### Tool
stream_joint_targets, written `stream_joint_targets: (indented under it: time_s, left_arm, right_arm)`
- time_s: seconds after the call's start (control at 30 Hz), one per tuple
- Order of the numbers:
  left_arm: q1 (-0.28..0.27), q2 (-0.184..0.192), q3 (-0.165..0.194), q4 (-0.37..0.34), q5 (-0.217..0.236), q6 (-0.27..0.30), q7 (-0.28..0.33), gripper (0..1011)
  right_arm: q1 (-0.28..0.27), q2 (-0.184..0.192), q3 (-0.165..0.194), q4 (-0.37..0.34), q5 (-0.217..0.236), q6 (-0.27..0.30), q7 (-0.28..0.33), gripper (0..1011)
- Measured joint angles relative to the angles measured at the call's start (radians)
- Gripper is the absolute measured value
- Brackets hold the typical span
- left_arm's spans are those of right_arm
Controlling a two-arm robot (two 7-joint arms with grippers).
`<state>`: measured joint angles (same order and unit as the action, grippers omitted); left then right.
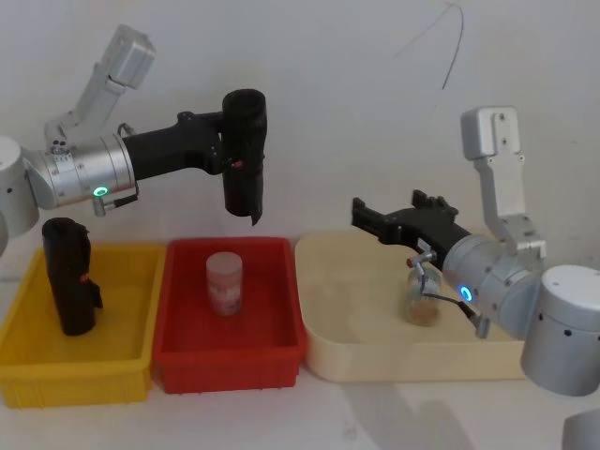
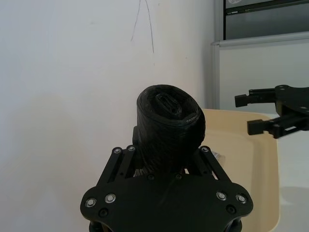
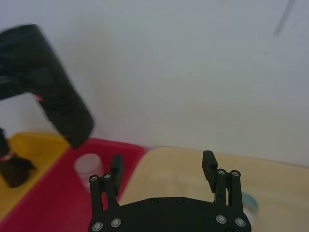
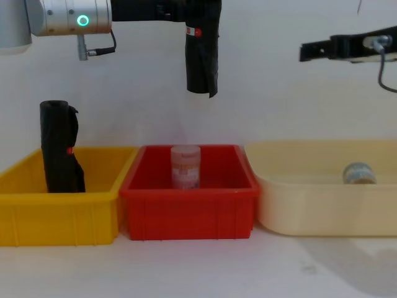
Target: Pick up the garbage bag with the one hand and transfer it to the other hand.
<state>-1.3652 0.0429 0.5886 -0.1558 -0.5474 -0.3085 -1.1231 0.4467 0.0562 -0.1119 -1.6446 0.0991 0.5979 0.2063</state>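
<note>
Currently left pincer (image 1: 236,161) clamped on garbage bag (image 1: 246,199), roll hanging upright in the air above red bin (image 1: 178,281). Right pincer (image 3: 162,165) spread wide, empty, over cream tray (image 1: 319,352).

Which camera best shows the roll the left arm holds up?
Head view: the whole garbage bag, upright in the left end effector. Chest crops its top, left wrist faces its end, right wrist cuts it off.

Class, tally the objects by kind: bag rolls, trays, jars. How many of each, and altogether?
Bag rolls: 2, the garbage bag and a second roll.
Trays: 3, yellow tray, red tray, cream tray.
Jars: 2, pink jar, clear jar.
Total: 7.
</note>
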Motion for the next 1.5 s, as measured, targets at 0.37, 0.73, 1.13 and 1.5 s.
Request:
stream_joint_targets:
  time_s: [0.37,0.73,1.13,1.5]
  left_arm:
    - [0.000,0.000,0.000,0.000,0.000,0.000,0.000,379]
    - [0.000,0.000,0.000,0.000,0.000,0.000,0.000,379]
    - [0.000,0.000,0.000,0.000,0.000,0.000,0.000,379]
    - [0.000,0.000,0.000,0.000,0.000,0.000,0.000,379]
  right_arm:
    - [-0.001,-0.004,-0.062,0.020,0.041,-0.111,0.104,999]
    - [0.020,-0.036,-0.133,0.099,0.014,-0.243,0.103,1000]
    - [0.051,-0.079,-0.173,0.203,-0.035,-0.336,0.020,1000]
    - [0.087,-0.113,-0.196,0.289,-0.053,-0.380,-0.028,1000]
